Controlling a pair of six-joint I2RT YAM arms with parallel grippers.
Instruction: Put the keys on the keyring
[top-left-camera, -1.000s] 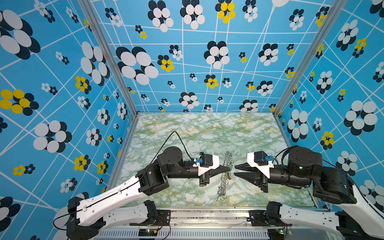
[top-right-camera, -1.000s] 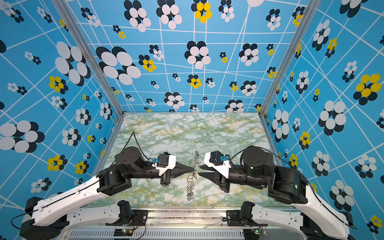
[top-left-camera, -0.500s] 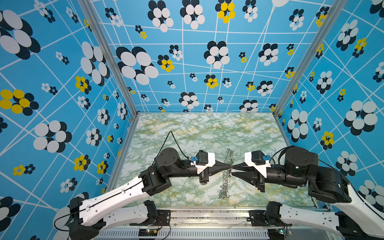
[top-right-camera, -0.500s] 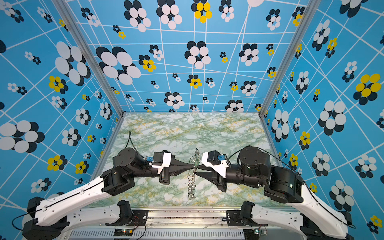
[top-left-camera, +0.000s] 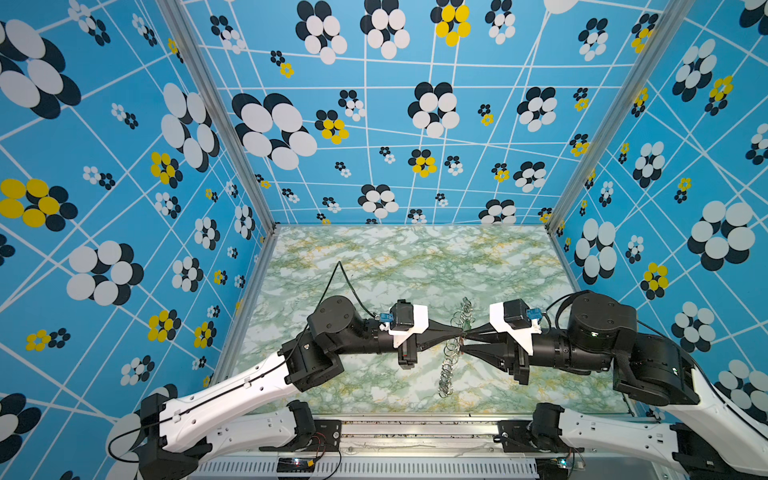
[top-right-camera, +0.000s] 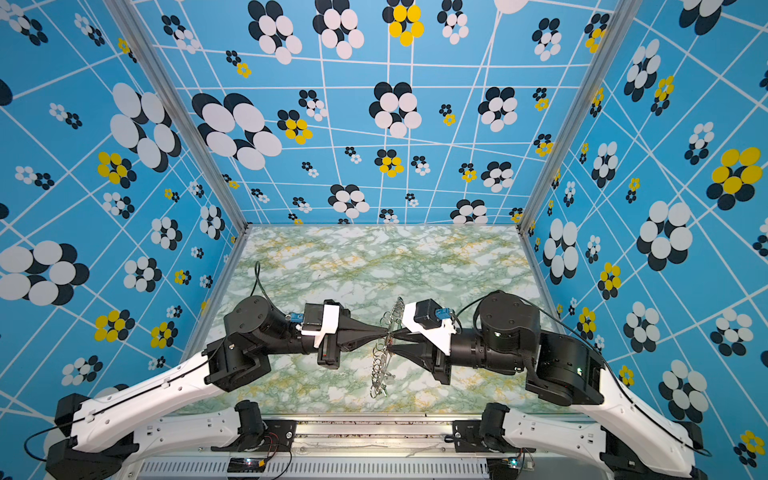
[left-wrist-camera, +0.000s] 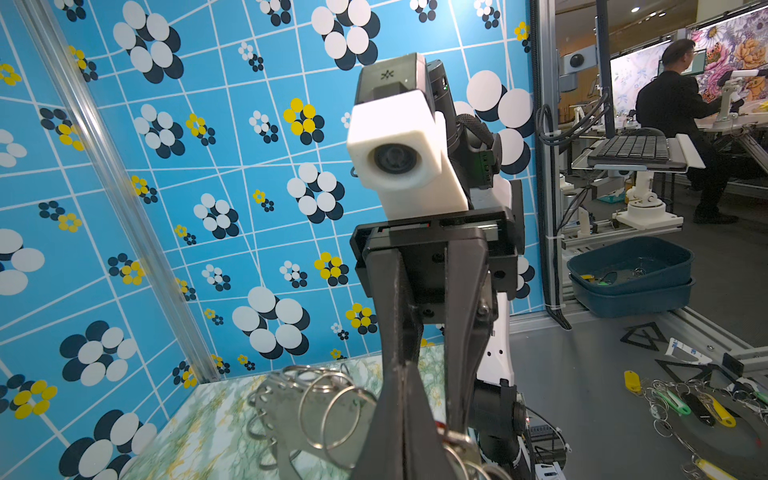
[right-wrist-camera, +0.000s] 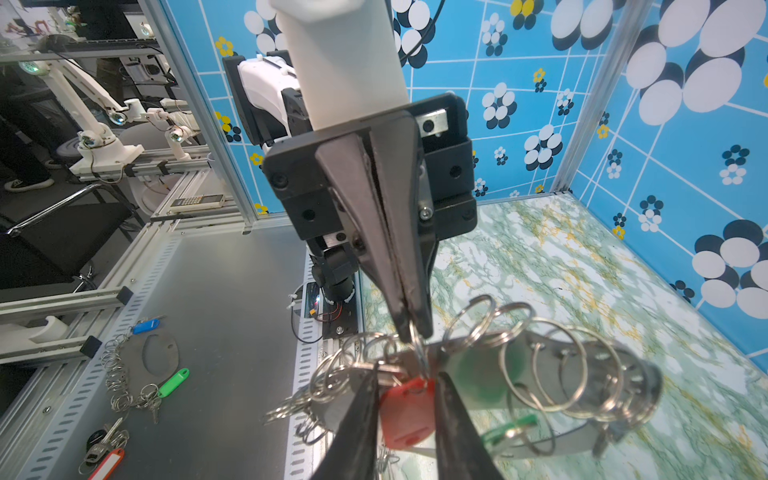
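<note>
The keyring (top-left-camera: 451, 365) (top-right-camera: 380, 365) hangs on edge above the marble, held up between both grippers. It is a grey plate (right-wrist-camera: 552, 357) (left-wrist-camera: 282, 407) edged with wire rings. My left gripper (top-left-camera: 460, 331) (top-right-camera: 388, 332) (left-wrist-camera: 402, 374) is shut, and its fingertips (right-wrist-camera: 415, 328) pinch one ring. My right gripper (top-left-camera: 468, 340) (top-right-camera: 395, 340) (right-wrist-camera: 405, 386) faces it tip to tip. Its two fingers press the sides of the red tag (right-wrist-camera: 405, 411) of one of the keys. A green tag (right-wrist-camera: 486, 374) hangs blurred among the rings just beyond.
The green marble tabletop (top-left-camera: 395, 270) is walled on three sides by blue flower-patterned panels. Outside the cell, spare ring plates with coloured tags (right-wrist-camera: 141, 374) (left-wrist-camera: 698, 407) lie on the metal bench. Stacked blue bins (left-wrist-camera: 627, 274) stand there too.
The left gripper has risen a little, with the keyring between both grippers. The right arm has drawn in toward the left, and its jaws are as far open as before.
</note>
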